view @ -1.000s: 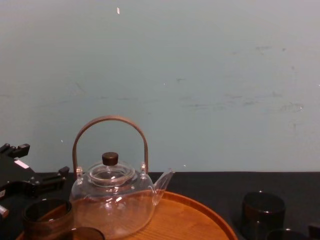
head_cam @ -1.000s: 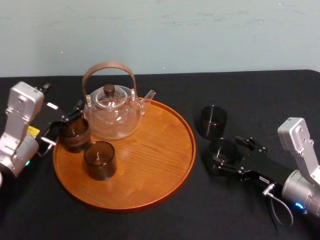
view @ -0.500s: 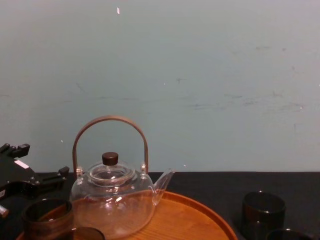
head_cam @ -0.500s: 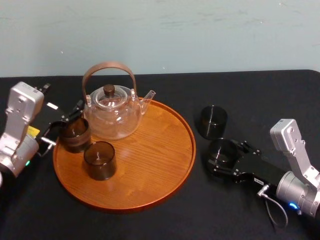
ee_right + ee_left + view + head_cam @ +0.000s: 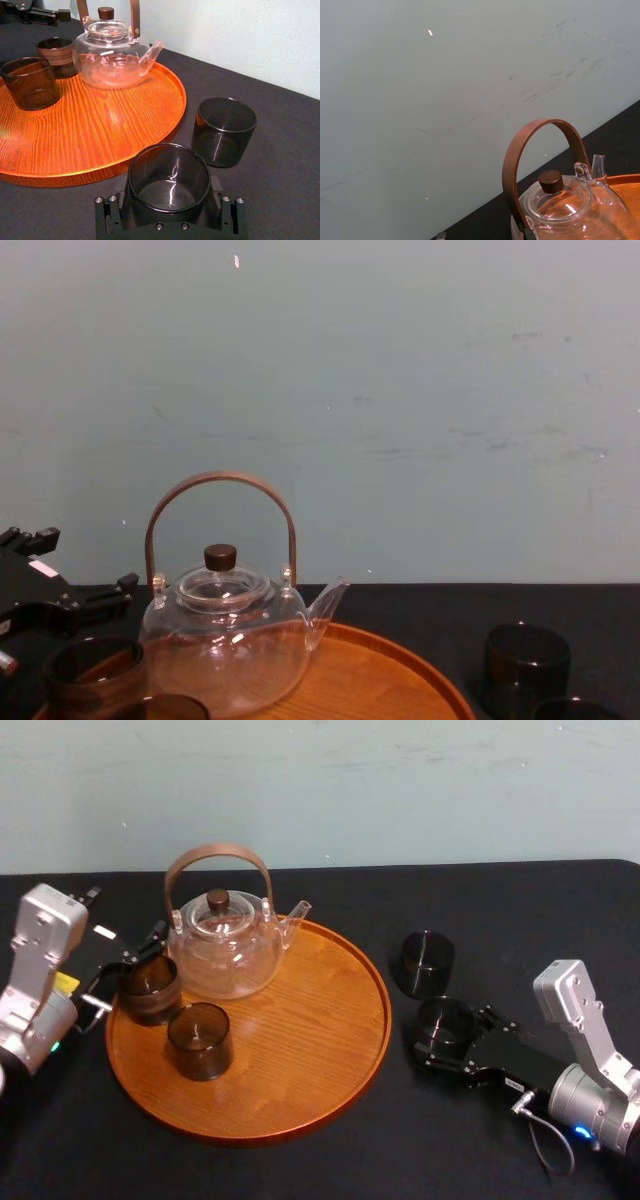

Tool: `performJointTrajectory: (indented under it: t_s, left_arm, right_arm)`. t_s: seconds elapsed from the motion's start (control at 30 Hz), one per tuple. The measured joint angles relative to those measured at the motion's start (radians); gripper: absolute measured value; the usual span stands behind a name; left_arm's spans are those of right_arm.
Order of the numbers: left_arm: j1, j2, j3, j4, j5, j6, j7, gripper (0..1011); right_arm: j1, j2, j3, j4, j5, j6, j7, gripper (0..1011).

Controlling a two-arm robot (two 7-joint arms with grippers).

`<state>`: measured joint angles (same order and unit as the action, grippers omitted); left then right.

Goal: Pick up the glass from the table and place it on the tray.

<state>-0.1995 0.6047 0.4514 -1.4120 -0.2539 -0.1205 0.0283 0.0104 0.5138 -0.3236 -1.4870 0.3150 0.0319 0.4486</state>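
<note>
Right gripper (image 5: pixel 450 1032) is open around the dark smoked glass tumbler (image 5: pixel 444 1017), three o'clock of the round orange-brown wooden tray (image 5: pixel 310 1040); lift above its rim first; left gripper (image 5: pixel 128 963) parked at nine

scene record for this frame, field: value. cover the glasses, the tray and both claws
tray: round, wooden, on black table
on tray: teapot, front brown glass, left brown glass
off tray: far dark glass, near dark glass, both right of it
right claw: around near dark glass
left claw: at left brown glass
status: near dark glass not yet on tray
</note>
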Motion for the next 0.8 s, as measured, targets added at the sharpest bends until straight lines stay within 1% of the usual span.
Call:
performJointTrajectory:
  t_s: [0.53,0.63,0.67,0.7,0.8]
  left_arm:
    - [0.000,0.000,0.000,0.000,0.000,0.000,0.000,1002]
    - [0.000,0.000,0.000,0.000,0.000,0.000,0.000,1001]
    - [0.000,0.000,0.000,0.000,0.000,0.000,0.000,1001]
    - [0.000,0.000,0.000,0.000,0.000,0.000,0.000,1001]
    - [0.000,0.000,0.000,0.000,0.000,0.000,0.000,1001]
  right_arm:
    - [0.003,-0.002,-0.002,0.005,-0.005,0.006,-0.002,1002]
    - [0.003,-0.002,-0.002,0.004,-0.005,0.005,-0.002,964]
    - [0.003,-0.002,-0.001,0.004,-0.005,0.005,-0.002,927]
    - [0.003,-0.002,-0.001,0.004,-0.004,0.005,-0.002,911]
    - [0.003,-0.002,-0.001,0.004,-0.004,0.005,-0.002,902]
